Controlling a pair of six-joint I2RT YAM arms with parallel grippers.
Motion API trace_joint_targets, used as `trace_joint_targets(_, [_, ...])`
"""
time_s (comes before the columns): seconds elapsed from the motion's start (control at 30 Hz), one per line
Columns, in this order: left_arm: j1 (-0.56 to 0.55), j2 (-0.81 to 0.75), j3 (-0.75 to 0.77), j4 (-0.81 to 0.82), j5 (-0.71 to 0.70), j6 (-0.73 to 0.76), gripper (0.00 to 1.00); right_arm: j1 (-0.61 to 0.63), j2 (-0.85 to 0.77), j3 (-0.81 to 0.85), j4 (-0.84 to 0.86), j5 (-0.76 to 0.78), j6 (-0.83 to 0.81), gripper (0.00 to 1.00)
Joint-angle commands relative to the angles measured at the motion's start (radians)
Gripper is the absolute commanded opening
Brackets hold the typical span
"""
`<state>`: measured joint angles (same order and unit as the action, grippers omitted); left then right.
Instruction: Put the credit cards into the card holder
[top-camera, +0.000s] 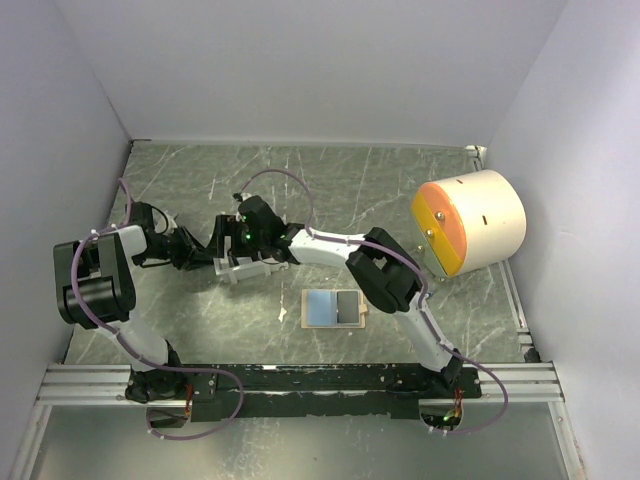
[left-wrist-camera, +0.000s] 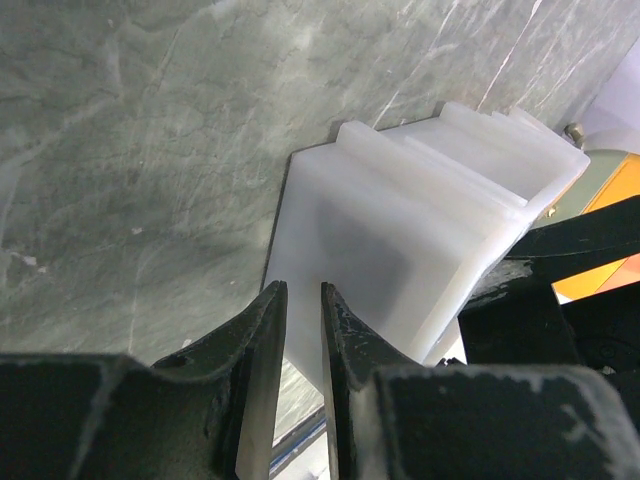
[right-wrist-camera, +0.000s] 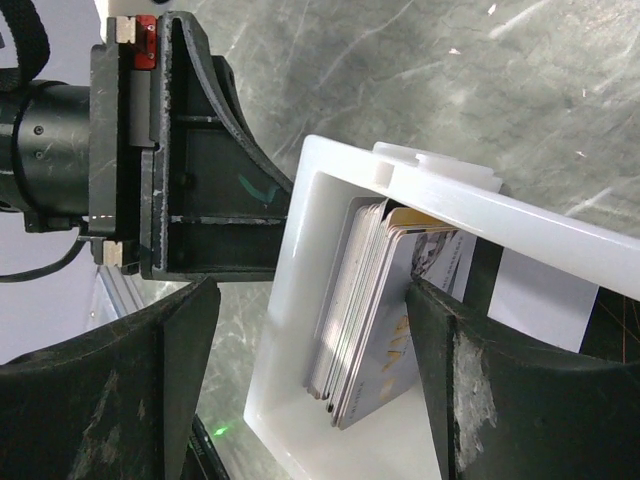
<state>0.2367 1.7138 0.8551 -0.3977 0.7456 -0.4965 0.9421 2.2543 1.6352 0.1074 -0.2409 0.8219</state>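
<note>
**My bench: a robot lab cell, not a home or a shop.**

My left arm (top-camera: 98, 282) and right arm (top-camera: 385, 275) are bolted to a slotted metal rail (top-camera: 90, 385) at the near edge of a green, marble-patterned table (top-camera: 380, 190). Lilac cables (top-camera: 278, 171) loop in the open from joint to joint. Plain white walls (top-camera: 300, 60) box the table in on the left, far and right sides, like a test booth. What sits on it looks like test pieces rather than belongings. A tan card holder (top-camera: 333, 308) lies near the middle, a white tray (right-wrist-camera: 500, 210) is to its left and a little farther back, and a cream drum (top-camera: 485, 215) with an orange face stands at the right.
</note>
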Motion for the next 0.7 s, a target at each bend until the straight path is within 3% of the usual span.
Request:
trace_joint_targets(0.0, [-0.023,0.017,0.019,0.024,0.051,0.007,0.31,0.002,0.026,0.024,0.026,-0.04,0.007,0.75])
trace_joint_targets(0.67, [-0.031,0.029,0.018,0.023,0.044,0.009,0.3,0.004,-0.076,-0.059,0.079,-0.008,0.023,0.47])
